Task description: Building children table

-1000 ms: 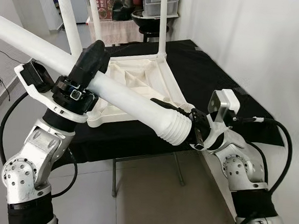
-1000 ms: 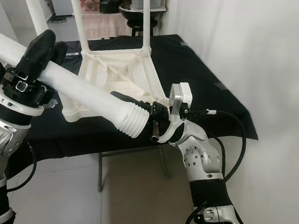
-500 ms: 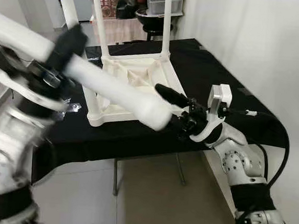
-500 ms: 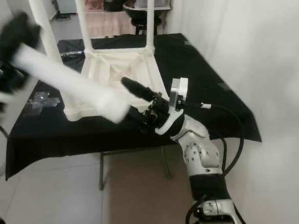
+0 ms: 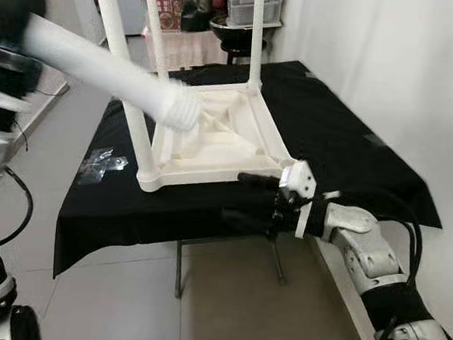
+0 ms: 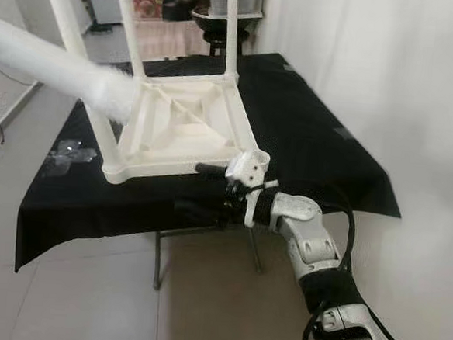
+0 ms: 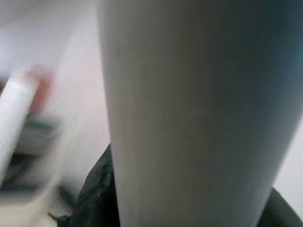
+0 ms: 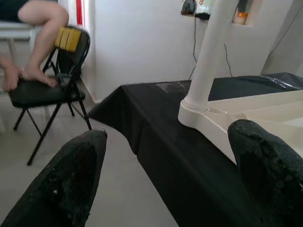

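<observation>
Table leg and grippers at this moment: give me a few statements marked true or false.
1. The loose table leg is held by the left gripper. True.
2. The white table lies upside down on the black cloth. True.
3. The right gripper is shut on the table's rim. False: its fingers are apart, holding nothing, by the near edge.
4. All four legs are fitted. False: three stand up; the near right corner is bare.

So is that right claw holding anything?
No, the right gripper is open, its two black fingers spread apart with nothing between them.
</observation>
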Motion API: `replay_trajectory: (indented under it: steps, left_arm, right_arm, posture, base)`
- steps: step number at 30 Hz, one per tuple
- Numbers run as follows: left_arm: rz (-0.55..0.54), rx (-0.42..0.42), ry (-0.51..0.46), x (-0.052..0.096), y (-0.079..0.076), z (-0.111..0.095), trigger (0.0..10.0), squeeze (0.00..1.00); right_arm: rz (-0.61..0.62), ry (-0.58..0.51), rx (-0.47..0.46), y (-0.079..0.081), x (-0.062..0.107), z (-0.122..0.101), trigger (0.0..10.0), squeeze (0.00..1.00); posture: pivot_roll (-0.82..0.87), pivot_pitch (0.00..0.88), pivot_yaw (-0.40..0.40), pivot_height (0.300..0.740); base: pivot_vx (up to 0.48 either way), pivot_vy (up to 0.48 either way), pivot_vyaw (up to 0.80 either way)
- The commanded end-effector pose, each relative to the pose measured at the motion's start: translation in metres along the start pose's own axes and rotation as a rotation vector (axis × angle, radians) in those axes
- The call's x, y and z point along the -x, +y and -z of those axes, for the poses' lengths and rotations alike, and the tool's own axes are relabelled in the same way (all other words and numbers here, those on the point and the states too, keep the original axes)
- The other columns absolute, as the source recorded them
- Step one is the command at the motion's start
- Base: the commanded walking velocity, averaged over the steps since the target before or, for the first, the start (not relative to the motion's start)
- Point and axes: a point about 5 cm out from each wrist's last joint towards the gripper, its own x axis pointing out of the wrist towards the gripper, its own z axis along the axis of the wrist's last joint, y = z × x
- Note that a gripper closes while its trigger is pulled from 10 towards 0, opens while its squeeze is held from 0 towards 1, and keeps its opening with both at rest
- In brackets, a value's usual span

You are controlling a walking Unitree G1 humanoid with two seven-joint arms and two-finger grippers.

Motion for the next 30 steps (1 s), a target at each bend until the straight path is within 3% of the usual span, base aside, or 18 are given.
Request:
replay_trajectory:
  steps: [1, 3, 5, 6, 8, 9, 11, 12, 16, 19, 23, 30]
  left_arm:
    - [-0.078, -0.131, 0.223, 0.001, 0.010, 0.036, 0.0, 0.00]
    - [-0.078, -0.131, 0.223, 0.001, 0.010, 0.036, 0.0, 0.00]
    - [-0.068, -0.240, 0.473, 0.008, 0.014, 0.082, 0.0, 0.00]
    - [-0.068, -0.240, 0.473, 0.008, 0.014, 0.082, 0.0, 0.00]
    - [-0.013, -0.268, 0.600, 0.013, 0.010, 0.112, 0.0, 0.00]
    - [0.004, -0.266, 0.612, 0.013, 0.008, 0.117, 0.0, 0.00]
    - [0.030, -0.264, 0.613, 0.012, 0.005, 0.121, 0.0, 0.00]
    - [0.060, -0.260, 0.602, 0.010, 0.000, 0.126, 0.0, 0.00]
    - [0.082, -0.259, 0.593, 0.008, -0.003, 0.130, 0.0, 0.00]
    - [0.123, -0.251, 0.549, 0.002, -0.014, 0.136, 0.0, 0.00]
    - [0.170, -0.238, 0.464, -0.007, -0.027, 0.137, 0.0, 0.00]
    - [0.211, -0.136, 0.385, -0.010, -0.040, 0.135, 0.0, 0.00]
  right_arm:
    - [-0.015, 0.010, 0.075, -0.001, -0.004, -0.008, 10.0, 1.00]
    - [-0.015, 0.010, 0.075, -0.001, -0.004, -0.008, 10.0, 1.00]
    - [-0.048, 0.017, 0.118, 0.001, -0.008, -0.018, 10.0, 1.00]
    - [-0.048, 0.017, 0.118, 0.001, -0.008, -0.018, 10.0, 1.00]
    - [-0.129, 0.053, 0.125, 0.012, -0.016, -0.024, 10.0, 1.00]
    - [-0.146, 0.060, 0.131, 0.016, -0.020, -0.025, 10.0, 0.82]
    - [-0.153, 0.064, 0.113, 0.019, -0.026, -0.026, 10.0, 0.82]
    - [-0.163, 0.045, 0.058, 0.024, -0.035, -0.029, 10.0, 0.00]
    - [-0.172, 0.032, 0.017, 0.028, -0.042, -0.031, 10.0, 0.00]
    - [-0.192, 0.029, -0.046, 0.040, -0.058, -0.031, 10.0, 0.00]
    - [-0.096, 0.113, -0.109, 0.038, -0.078, -0.016, 10.0, 0.00]
    - [0.083, -0.012, -0.135, 0.026, -0.093, -0.020, 10.0, 0.00]
  posture:
    - [-0.08, 0.000, 0.058, 0.740]
    - [-0.08, 0.000, 0.058, 0.740]
    - [-0.08, 0.000, 0.067, 0.740]
    - [-0.08, 0.000, 0.067, 0.740]
    - [-0.08, 0.000, 0.069, 0.740]
    - [-0.08, 0.000, 0.071, 0.740]
    - [-0.08, 0.000, 0.073, 0.740]
    - [-0.08, 0.000, 0.073, 0.740]
    - [-0.08, 0.000, 0.073, 0.740]
    - [-0.08, 0.000, 0.072, 0.740]
    - [-0.07, 0.000, 0.065, 0.740]
    - [-0.07, 0.000, 0.062, 0.740]
  base:
    - [0.000, 0.000, 0.00]
    - [0.000, 0.000, 0.00]
    - [0.000, 0.000, 0.00]
    - [0.000, 0.000, 0.00]
    - [0.000, 0.000, 0.00]
    - [0.000, 0.000, 0.00]
    - [0.000, 0.000, 0.00]
    - [0.000, 0.000, 0.00]
    - [0.000, 0.000, 0.00]
    - [0.000, 0.000, 0.00]
    - [0.000, 0.000, 0.00]
    - [0.000, 0.000, 0.00]
